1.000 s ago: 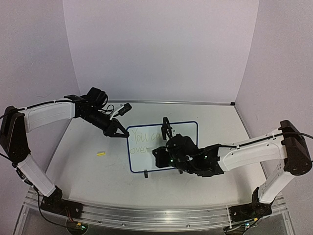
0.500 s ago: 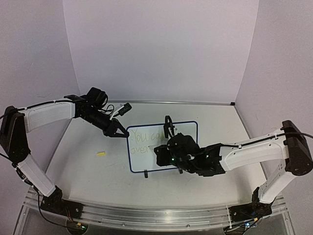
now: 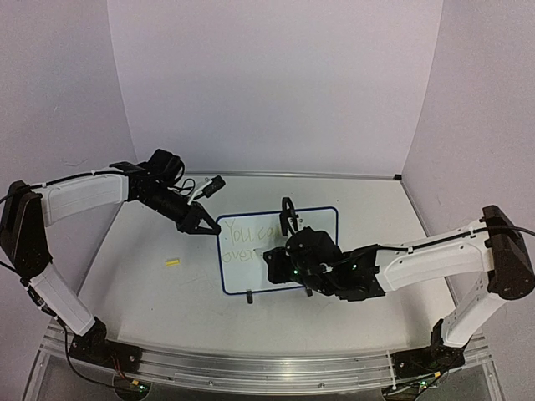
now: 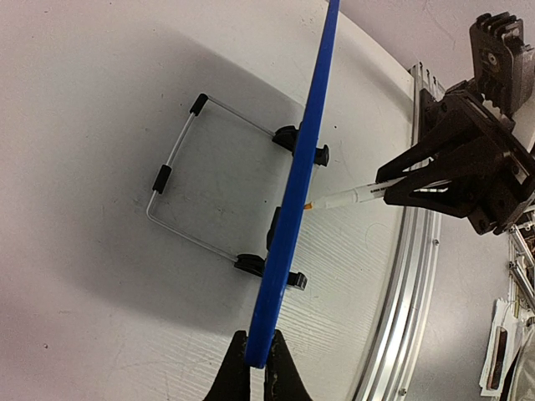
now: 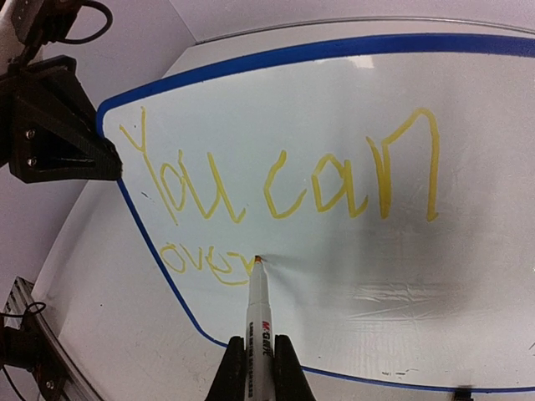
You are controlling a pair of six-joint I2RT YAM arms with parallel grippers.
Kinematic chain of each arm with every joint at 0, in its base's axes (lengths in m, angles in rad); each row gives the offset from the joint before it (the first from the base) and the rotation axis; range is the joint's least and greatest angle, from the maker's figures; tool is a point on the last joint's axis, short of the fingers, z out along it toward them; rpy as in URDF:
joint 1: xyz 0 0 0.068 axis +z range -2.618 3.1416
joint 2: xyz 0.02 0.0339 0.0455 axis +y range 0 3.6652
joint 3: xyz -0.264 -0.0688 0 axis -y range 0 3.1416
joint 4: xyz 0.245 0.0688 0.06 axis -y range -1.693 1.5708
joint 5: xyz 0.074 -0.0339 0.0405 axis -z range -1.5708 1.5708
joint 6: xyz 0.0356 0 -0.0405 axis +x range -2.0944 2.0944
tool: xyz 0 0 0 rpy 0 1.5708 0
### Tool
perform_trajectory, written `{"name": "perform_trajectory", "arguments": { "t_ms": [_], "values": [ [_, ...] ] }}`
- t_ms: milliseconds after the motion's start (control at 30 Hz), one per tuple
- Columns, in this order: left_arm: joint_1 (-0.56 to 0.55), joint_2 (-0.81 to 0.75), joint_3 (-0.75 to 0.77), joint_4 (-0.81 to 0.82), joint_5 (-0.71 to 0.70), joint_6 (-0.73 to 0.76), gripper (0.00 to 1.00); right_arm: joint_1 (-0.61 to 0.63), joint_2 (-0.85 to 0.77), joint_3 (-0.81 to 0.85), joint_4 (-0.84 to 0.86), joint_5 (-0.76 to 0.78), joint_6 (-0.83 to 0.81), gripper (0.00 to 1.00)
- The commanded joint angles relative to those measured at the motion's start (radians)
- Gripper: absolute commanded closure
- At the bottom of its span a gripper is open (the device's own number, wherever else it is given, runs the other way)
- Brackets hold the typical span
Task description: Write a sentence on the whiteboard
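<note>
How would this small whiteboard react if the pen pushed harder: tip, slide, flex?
The whiteboard looks thin and rigid: probably light, unlikely to flex. Propped on a thin wire stand, it could likely tip or slide on the smooth table. The left hand pinching its frame probably steadies it against the marker.

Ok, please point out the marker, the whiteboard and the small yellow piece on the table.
marker [image 5: 258,305]: right wrist view, white barrel.
whiteboard [image 5: 468,276]: right wrist view, bare white surface.
small yellow piece [image 3: 172,261]: top view, its middle.
</note>
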Motion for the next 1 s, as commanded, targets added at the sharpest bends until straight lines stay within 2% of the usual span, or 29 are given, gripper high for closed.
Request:
{"name": "perform_trajectory", "arguments": {
  "t_ms": [0, 500, 967],
  "values": [
    [-0.003, 0.003, 0.009, -0.035, -0.096, 0.026, 1.00, -0.009, -0.043, 0.011, -0.019, 0.023, -0.042, 1.00],
    [-0.003, 0.008, 0.009, -0.033, -0.095, 0.025, 1.00, -0.010, -0.200, -0.054, -0.032, -0.108, -0.134, 1.00],
    [-0.003, 0.007, 0.007, -0.034, -0.098, 0.024, 1.00, -0.084, -0.185, -0.130, 0.052, -0.195, -0.077, 1.00]
  ]
}}
